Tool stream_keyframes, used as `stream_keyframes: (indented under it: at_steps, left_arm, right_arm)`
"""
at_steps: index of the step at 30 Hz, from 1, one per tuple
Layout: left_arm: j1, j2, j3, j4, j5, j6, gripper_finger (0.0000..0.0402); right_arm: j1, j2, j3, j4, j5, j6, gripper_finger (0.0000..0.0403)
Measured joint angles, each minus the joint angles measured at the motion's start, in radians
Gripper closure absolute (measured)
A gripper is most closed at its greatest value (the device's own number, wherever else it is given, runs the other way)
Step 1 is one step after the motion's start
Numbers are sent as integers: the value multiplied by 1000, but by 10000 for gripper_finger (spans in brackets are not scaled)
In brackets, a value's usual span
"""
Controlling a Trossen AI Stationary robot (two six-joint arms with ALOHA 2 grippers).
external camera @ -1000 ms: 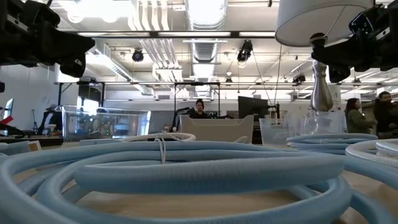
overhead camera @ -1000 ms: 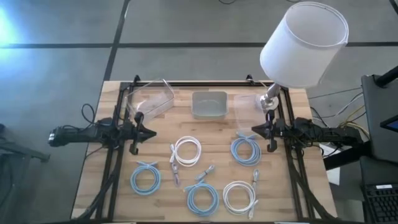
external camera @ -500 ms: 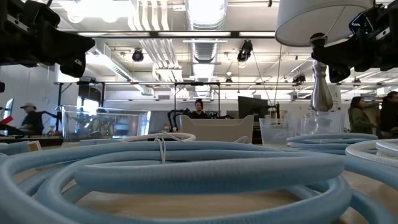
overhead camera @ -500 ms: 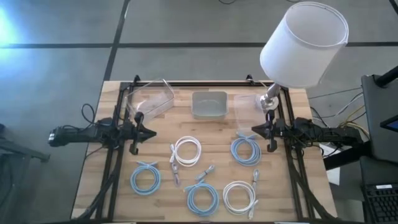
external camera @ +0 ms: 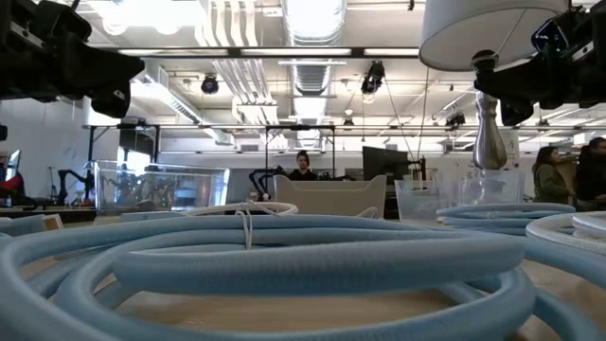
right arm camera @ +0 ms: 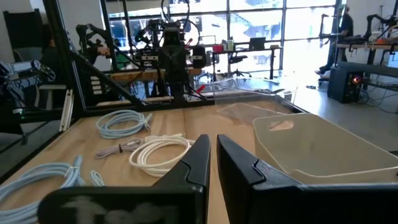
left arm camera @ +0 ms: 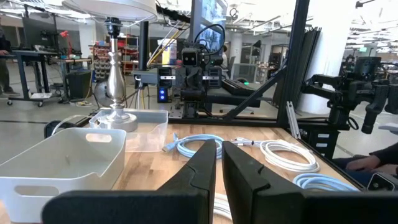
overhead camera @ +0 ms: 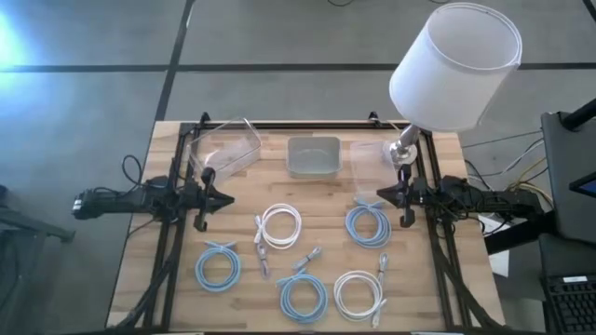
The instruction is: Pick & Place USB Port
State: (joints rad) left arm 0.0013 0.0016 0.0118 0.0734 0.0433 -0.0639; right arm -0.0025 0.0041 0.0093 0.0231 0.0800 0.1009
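Observation:
Several coiled cables lie flat on the wooden table: a white coil (overhead camera: 280,226), a blue coil (overhead camera: 368,225), a blue coil (overhead camera: 218,266), a blue coil (overhead camera: 303,296) and a white coil (overhead camera: 358,293). My left gripper (overhead camera: 226,198) hovers over the table's left side, shut and pointing at the middle; in its wrist view (left arm camera: 219,163) the fingers stand close together above the wood. My right gripper (overhead camera: 380,195) mirrors it on the right side, shut (right arm camera: 213,155). Neither touches a cable. A blue coil (external camera: 284,256) fills the low view's foreground.
Three bins stand along the far edge: a clear one (overhead camera: 226,149), a pale grey one (overhead camera: 313,156) and a clear one (overhead camera: 371,158). A lamp with a white shade (overhead camera: 453,65) stands at the far right corner. A black frame (overhead camera: 177,186) borders the table.

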Motion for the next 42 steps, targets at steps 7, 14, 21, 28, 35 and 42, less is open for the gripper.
stream_keyframes:
  at_steps: [7, 14, 21, 28, 35, 42]
  left_arm:
    - [0, 0, 0, 0, 0, 0, 371]
    - [0, 0, 0, 0, 0, 0, 371]
    - [0, 0, 0, 0, 0, 0, 371]
    - [0, 0, 0, 0, 0, 0, 371]
    - [0, 0, 0, 0, 0, 0, 371]
    - [0, 0, 0, 0, -1, -1, 371]
  right_arm:
    - [0, 0, 0, 0, 0, 0, 376]
    - [0, 0, 0, 0, 0, 0, 376]
    - [0, 0, 0, 0, 0, 0, 376]
    - [0, 0, 0, 0, 0, 0, 376]
    - [0, 0, 0, 0, 0, 0, 376]
    - [0, 0, 0, 21, -1, 57, 376]
